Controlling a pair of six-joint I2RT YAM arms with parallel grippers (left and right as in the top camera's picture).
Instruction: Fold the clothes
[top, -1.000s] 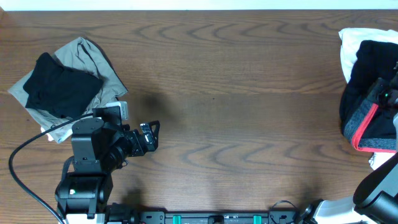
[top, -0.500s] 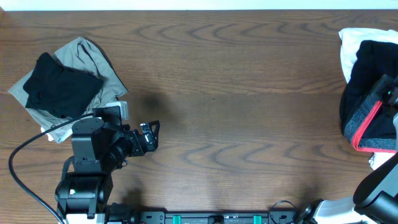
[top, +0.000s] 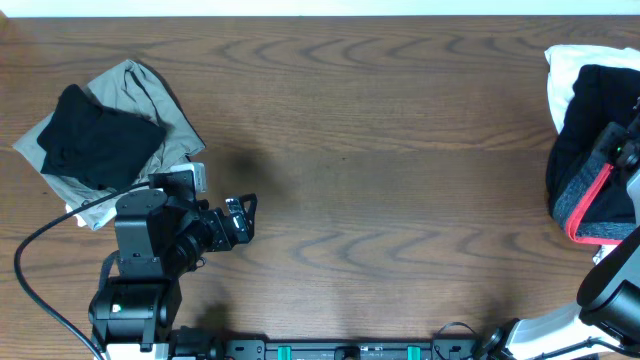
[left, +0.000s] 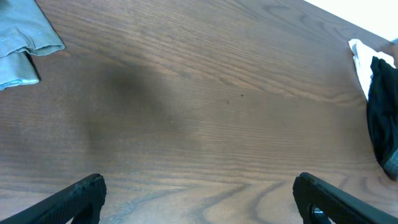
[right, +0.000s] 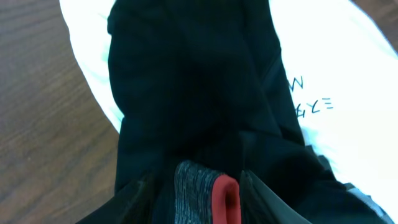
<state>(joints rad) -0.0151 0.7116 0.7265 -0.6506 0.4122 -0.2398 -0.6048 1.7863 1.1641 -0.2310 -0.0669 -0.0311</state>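
From above. Saw a brown wooden table (top: 400, 130) with black trousers (top: 575, 150) heaped at its far right edge, on top of a white printed garment (top: 565, 70). Spotted the grey waistband (top: 590, 205) with its red edge on the near side of the heap. Found the right gripper (top: 622, 150) down on the heap, partly cut off by the picture's side. Saw a folded black garment (top: 95, 140) on a grey garment (top: 150, 90) well apart at the left, and the left gripper (top: 245, 215) near them over bare wood.

From the left wrist. Looked across the table (left: 217, 74). Found the left gripper (left: 199, 183) with its jaws spread wide, holding nothing. Caught a corner of the grey garment (left: 18, 43) at top left, and bits of the trousers (left: 382, 118) and white garment (left: 359, 53) far right.

From the right wrist. Saw the trousers (right: 186, 81) up close over the white garment (right: 336, 81), beside the table (right: 43, 124). Found a fold of waistband (right: 193, 186) sticking up at the right gripper (right: 205, 199). Lost the dark fingers against the black cloth, so could not tell whether clenched or loose.
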